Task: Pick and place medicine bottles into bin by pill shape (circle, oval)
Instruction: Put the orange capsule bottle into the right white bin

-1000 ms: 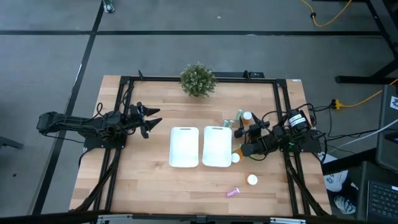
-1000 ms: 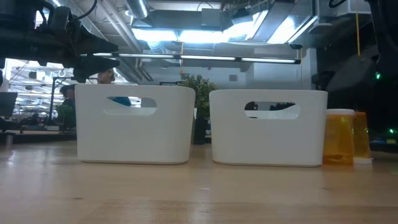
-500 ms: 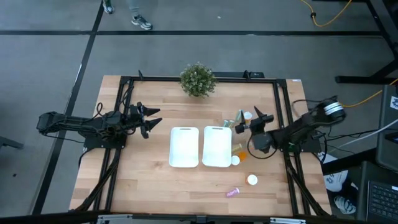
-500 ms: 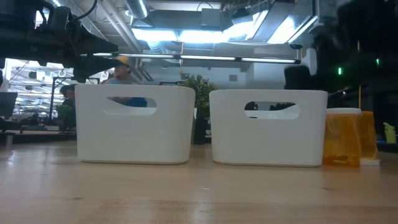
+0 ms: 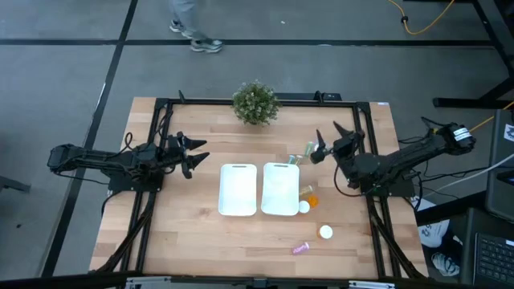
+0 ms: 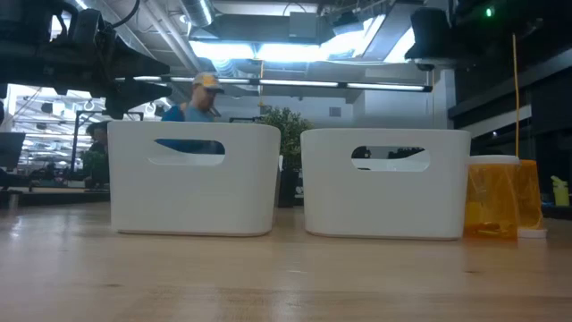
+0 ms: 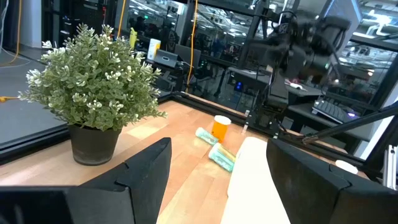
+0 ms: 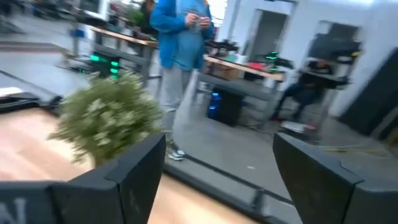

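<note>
My right gripper hangs open above the table's far right part, level, with nothing between its fingers; its wrist view looks past the plant into the room. Below and beside it lie pale teal medicine bottles. An orange bottle and a white-capped one rest just right of the right bin. Nearer the front edge lie another white-capped bottle and a pink one. My left gripper waits open, level, left of the left bin.
A potted plant stands at the table's far edge, behind the bins. The two white bins stand side by side mid-table. Bare wood lies in front of them. A person stands in the room beyond the far edge.
My right gripper has risen well clear of the table from beside the orange bottle at the right bin. It has also gone toward the far edge and rolled about its own axis. The bottles lie as before. A person walks past behind the table.
</note>
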You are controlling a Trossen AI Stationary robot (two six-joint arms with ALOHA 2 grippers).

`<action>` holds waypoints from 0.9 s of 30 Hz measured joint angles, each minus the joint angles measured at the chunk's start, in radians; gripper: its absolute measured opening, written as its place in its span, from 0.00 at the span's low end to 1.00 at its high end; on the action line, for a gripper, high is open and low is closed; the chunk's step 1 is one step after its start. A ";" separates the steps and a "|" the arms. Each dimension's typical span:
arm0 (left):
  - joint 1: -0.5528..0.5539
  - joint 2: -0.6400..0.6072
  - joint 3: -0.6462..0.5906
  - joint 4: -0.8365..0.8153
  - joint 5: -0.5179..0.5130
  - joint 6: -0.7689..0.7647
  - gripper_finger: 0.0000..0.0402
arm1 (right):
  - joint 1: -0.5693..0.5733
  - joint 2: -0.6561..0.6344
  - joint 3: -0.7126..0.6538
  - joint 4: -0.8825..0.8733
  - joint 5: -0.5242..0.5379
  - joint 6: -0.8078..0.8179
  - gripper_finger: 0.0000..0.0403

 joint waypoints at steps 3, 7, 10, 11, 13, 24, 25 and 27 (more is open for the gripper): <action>0.000 0.000 0.000 0.000 0.000 0.000 0.64 | 0.000 -0.011 0.086 -0.047 0.094 -0.085 0.71; 0.000 0.000 0.000 0.000 0.000 0.001 0.64 | 0.000 -0.015 0.162 -0.050 0.101 -0.155 0.70; 0.000 0.000 0.000 0.000 0.000 0.001 0.64 | 0.000 -0.019 0.174 -0.066 0.102 -0.158 0.70; 0.000 0.000 0.000 0.000 0.000 0.001 0.64 | 0.000 -0.019 0.173 -0.067 0.101 -0.155 0.70; 0.000 0.000 0.000 0.000 0.000 0.001 0.64 | 0.000 -0.018 0.166 -0.072 0.101 -0.146 0.70; 0.001 0.000 0.000 0.000 0.000 0.002 0.64 | -0.091 -0.012 0.177 -0.290 -0.507 0.021 0.70; 0.001 0.000 0.000 0.000 0.000 0.002 0.64 | -0.124 -0.012 0.193 -0.382 -0.544 0.113 0.70; 0.001 0.000 0.000 0.000 0.000 0.002 0.64 | -0.198 -0.010 0.242 -0.654 -0.613 0.337 0.70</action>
